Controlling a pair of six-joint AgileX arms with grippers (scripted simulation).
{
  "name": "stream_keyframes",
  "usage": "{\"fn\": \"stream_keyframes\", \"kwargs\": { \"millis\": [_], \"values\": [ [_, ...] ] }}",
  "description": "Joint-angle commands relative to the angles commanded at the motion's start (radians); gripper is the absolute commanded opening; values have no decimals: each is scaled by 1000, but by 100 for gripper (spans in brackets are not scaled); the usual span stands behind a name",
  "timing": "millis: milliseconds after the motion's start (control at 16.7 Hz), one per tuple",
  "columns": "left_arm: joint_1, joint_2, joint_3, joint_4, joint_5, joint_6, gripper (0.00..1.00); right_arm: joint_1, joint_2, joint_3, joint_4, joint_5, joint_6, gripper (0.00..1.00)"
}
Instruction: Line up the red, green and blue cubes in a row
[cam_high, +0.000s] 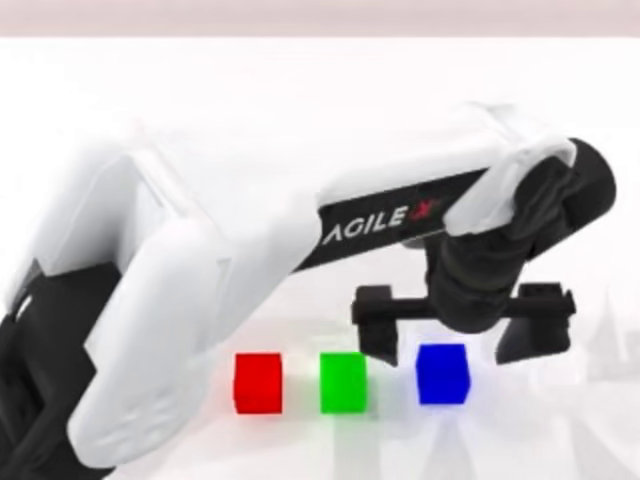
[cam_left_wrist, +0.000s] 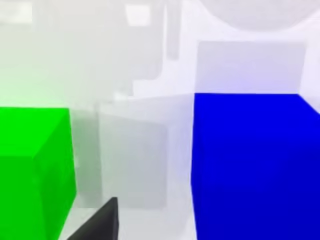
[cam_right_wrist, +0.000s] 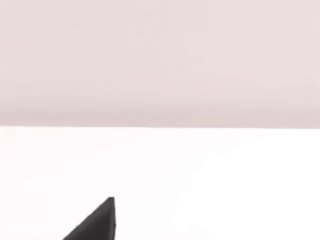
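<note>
White surface (cam_high: 560, 420) is carrying the three cubes in a row near its front edge: the red cube (cam_high: 258, 381) at left, the green cube (cam_high: 343, 381) just beside it with a small gap, and the blue cube (cam_high: 442, 373) at right, set slightly farther back than the other two. Left arm is reaching across from the left, its left tool (cam_high: 463, 318) hanging wide open and empty just behind the blue cube, one finger (cam_high: 375, 320) standing close to the green cube's far right corner. Risk is lying in that finger: any sideways sweep or careless lift is likely to be nudging the green or blue cube out of line. Right arm is sitting parked out of the top view, its wrist camera showing only bare surface and wall.
</note>
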Motion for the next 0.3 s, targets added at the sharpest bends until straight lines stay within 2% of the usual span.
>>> {"fn": "stream_keyframes", "kwargs": {
  "millis": [300],
  "values": [
    [12, -27, 116, -132, 3, -1, 100, 0, 0, 0, 0, 0, 0, 100]
  ]
}}
